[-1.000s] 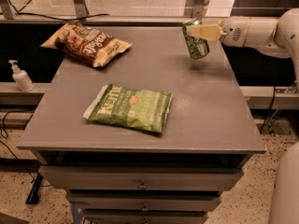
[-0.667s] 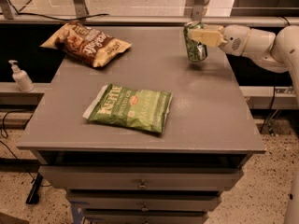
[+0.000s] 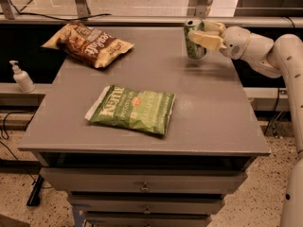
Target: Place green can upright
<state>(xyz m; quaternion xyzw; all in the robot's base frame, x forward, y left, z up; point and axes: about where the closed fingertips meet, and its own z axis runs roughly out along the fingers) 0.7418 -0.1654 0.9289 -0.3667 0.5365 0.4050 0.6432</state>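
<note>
One arm in view, white and jointed (image 3: 265, 51), reaching in from the right edge over the far right corner of the flat grey cabinet top (image 3: 213, 112). I read the cream two-finger gripper (image 3: 198, 32) as clenched on the small green aluminium drinks can with the silver top (image 3: 194, 50): one finger crosses the near face of the can's upper half, the other sits behind it. The can stands upright, silver top uppermost, its base down at the tabletop near the back edge; I cannot tell whether the base actually touches the surface or sits just clear of it. A flat green crisp bag (image 3: 132, 109) lies label-up near the middle of the top, well apart from the can. A brown and tan crisp bag (image 3: 90, 44) lies at the far left corner. A small white pump bottle (image 3: 21, 77) stands on the ledge to the left of the cabinet. Grey drawers with small handles (image 3: 144, 187) sit under the top.
</note>
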